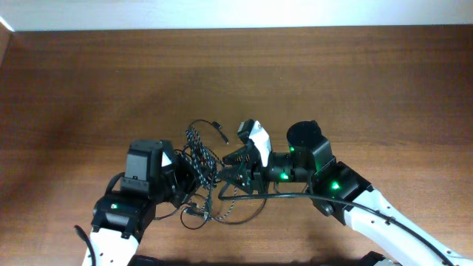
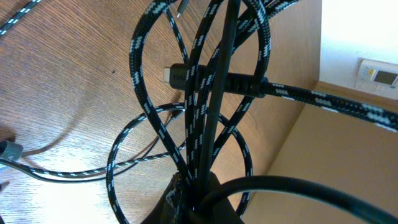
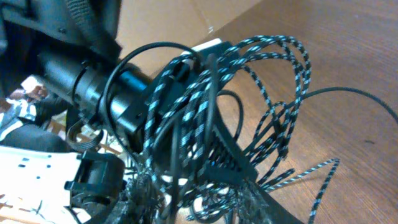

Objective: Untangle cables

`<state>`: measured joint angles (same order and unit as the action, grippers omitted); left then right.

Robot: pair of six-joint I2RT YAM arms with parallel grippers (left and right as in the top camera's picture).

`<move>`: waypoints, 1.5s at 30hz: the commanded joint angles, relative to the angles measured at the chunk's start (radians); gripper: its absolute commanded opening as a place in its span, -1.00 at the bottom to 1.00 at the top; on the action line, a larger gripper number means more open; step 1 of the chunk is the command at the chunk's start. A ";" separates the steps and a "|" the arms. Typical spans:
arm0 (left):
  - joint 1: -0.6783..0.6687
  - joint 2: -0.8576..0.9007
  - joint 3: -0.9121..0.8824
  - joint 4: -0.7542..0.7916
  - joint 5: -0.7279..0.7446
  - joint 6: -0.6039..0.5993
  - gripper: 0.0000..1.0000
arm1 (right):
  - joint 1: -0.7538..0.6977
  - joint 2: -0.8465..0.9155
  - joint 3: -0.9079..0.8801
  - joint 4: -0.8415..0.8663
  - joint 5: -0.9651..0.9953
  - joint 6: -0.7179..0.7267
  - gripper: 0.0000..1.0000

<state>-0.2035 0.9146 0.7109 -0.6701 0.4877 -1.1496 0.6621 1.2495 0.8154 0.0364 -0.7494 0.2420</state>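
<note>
The braided black-and-white speckled cable and the thinner plain black cable lie tangled in a bundle at the table's middle, between my two arms. My left gripper is shut on several strands of the bundle; in the left wrist view the speckled loops and plain black strands rise from its jaws. My right gripper is closing on the same bundle from the right; speckled loops fan out from its jaws. A plug hangs in the loops.
A thick black arm lead arcs below the right gripper and crosses the left wrist view. The wooden table extends all round. The left arm's body fills the right wrist view's upper left.
</note>
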 commanded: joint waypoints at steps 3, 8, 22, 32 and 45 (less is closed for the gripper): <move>-0.032 0.045 0.008 -0.026 -0.046 0.022 -1.00 | -0.035 0.004 0.008 -0.015 0.056 0.007 -0.92; -0.031 0.045 0.008 -0.149 -0.279 0.022 -0.64 | -0.439 0.004 0.008 -0.227 0.036 0.007 -0.92; -0.031 0.093 0.008 -0.248 -0.643 0.010 0.99 | -0.424 0.031 0.003 -0.425 0.002 -0.002 0.23; -0.015 0.449 0.008 -0.047 -0.549 -0.005 0.99 | -0.394 0.105 0.003 -0.425 0.003 -0.002 0.35; -0.053 0.786 0.008 0.209 -0.589 -0.005 -1.00 | -0.394 0.105 0.003 -0.451 0.029 -0.001 0.40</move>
<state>-0.2615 1.6211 0.7761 -0.4675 -0.1093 -1.1488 0.2626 1.3525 0.8154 -0.4049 -0.7223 0.2501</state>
